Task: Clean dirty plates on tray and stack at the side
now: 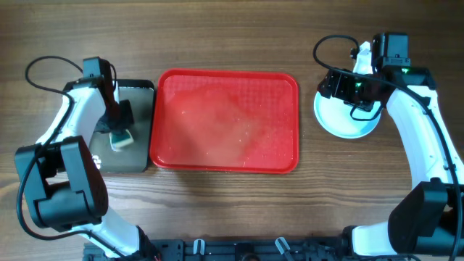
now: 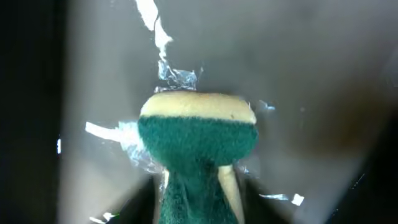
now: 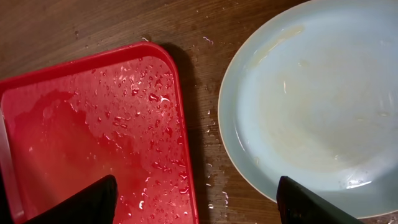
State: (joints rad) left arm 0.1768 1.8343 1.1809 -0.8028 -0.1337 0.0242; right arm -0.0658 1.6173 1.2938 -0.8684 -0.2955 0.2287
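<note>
The red tray lies in the middle of the table, wet and with no plates on it; its right part shows in the right wrist view. A pale mint-blue plate sits on the table right of the tray, and it also shows in the right wrist view. I cannot tell whether other plates lie under it. My right gripper is open and empty, above the gap between the tray and the plate. My left gripper is letting go of a green and yellow sponge over the black tray.
The smaller black tray with a grey bottom stands left of the red tray, and the sponge rests in it. Water drops lie on the wood between the red tray and the plate. Cables loop behind both arms.
</note>
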